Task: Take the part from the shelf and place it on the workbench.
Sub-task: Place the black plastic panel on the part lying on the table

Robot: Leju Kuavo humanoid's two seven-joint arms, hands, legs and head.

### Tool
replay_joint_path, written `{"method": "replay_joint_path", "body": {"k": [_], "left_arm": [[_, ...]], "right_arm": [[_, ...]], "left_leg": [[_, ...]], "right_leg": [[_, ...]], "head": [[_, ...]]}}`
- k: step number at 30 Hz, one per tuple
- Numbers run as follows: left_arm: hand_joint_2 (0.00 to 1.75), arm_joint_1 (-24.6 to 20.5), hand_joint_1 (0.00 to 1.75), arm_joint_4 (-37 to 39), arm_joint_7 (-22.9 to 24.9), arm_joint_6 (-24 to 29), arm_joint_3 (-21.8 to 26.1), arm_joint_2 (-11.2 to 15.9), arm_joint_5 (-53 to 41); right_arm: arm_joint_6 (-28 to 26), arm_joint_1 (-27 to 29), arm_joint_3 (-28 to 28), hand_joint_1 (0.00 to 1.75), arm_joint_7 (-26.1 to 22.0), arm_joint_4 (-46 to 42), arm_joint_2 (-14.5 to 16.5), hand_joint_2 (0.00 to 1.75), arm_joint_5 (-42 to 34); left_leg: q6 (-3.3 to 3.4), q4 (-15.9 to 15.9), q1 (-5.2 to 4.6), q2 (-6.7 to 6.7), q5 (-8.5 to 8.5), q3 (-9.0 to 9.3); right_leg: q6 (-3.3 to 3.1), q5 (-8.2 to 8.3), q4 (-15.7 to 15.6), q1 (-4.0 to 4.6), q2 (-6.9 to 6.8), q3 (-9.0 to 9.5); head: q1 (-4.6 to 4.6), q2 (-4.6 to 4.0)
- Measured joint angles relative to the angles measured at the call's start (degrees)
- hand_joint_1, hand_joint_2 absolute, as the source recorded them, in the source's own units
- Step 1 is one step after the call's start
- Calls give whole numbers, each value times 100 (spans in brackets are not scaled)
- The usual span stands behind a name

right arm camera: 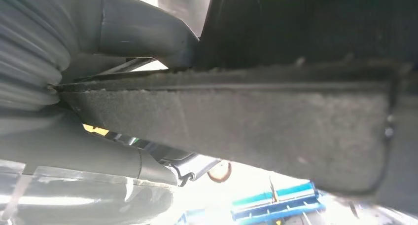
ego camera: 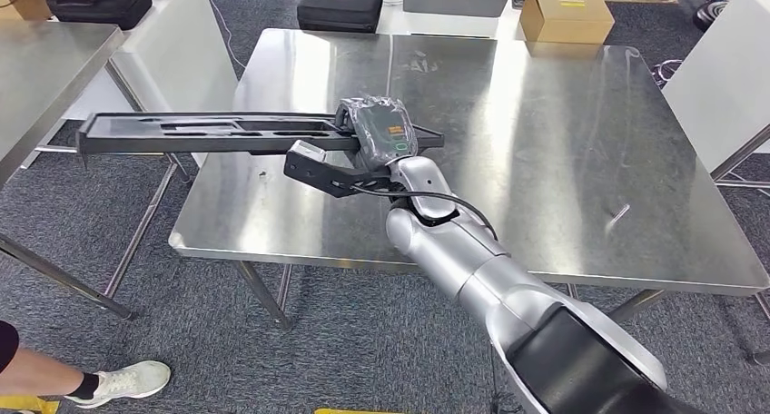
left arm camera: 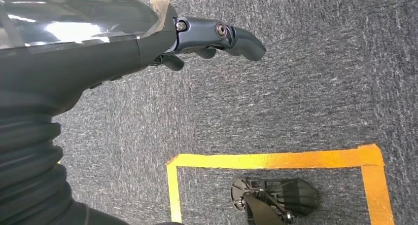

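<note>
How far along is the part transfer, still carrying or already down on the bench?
Done: the part is off the shelf and the robot faces the workbench. In hand: the right hand grips the long black part at one end; that end is over the bench, the rest juts past its left edge. I cannot tell whether it touches the surface. The left hand hangs over the carpet, holding nothing. Left: set it fully on the bench and release.

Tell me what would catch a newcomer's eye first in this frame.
First, the long black part held out by the right hand, one end over the steel workbench and the other jutting out past its left edge above the carpet. Next, the silver right arm coming up from the lower right. The left hand hangs over grey carpet, near a square of yellow floor tape.
</note>
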Motion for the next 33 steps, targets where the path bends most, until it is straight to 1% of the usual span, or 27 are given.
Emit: {"method": "replay_joint_path", "body": {"k": [4, 6, 10, 12, 14, 20, 26, 33], "left_arm": [[175, 9, 0, 0, -1, 1, 0, 1, 10], [175, 10, 0, 0, -2, 3, 0, 1, 23], [175, 19, 0, 0, -45, 13, 0, 2, 88], [175, 23, 0, 0, -85, 14, 0, 4, 130], [175, 25, 0, 1, -108, 14, 0, 5, 159], [175, 66, 0, 2, -139, 17, 2, 10, 268], [175, 204, 0, 20, -219, 154, 28, 8, 388], [175, 363, 0, 81, -117, 235, 33, 5, 322]], "right_arm": [[-9, -13, 56, 175, 25, 166, -30, 175, 49], [-39, -23, 97, 175, 113, 231, -40, 175, 213], [-214, -32, 259, 175, 324, 400, -94, 175, 974], [-254, -31, 378, 175, 351, 495, -131, 175, 1338], [-256, -24, 487, 175, 335, 586, -155, 175, 1526], [-291, 41, 690, 175, 320, 779, -164, 175, 1708], [-408, 154, 767, 175, 692, 977, -181, 175, 1977], [-654, 264, 801, 175, 862, 1204, -411, 175, 2065]], "left_leg": [[0, 0, 0, 0, 0, 0], [0, -1, 0, 0, 0, 0], [0, -3, 1, 0, 0, 0], [0, -3, 1, 1, 0, 0], [0, -4, 1, 1, 0, 0], [0, -4, 1, 1, 0, 0], [0, -4, 1, 0, 0, 1], [0, -3, -1, -1, -1, 2]], "right_leg": [[0, 0, 0, 0, 0, -2], [0, 0, 0, 0, 0, -3], [0, 0, -1, 0, 0, -4], [0, 0, 0, 0, 0, -4], [0, 0, 0, 0, 0, -3], [0, 0, 0, 0, 0, -2], [0, 0, -2, -1, 0, -19], [0, 0, -4, -3, 0, -38]], "head": [[-1, 0], [-1, 0], [-1, 0], [-1, 0], [-1, 0], [-1, 0], [-1, 0], [-1, 0]]}}
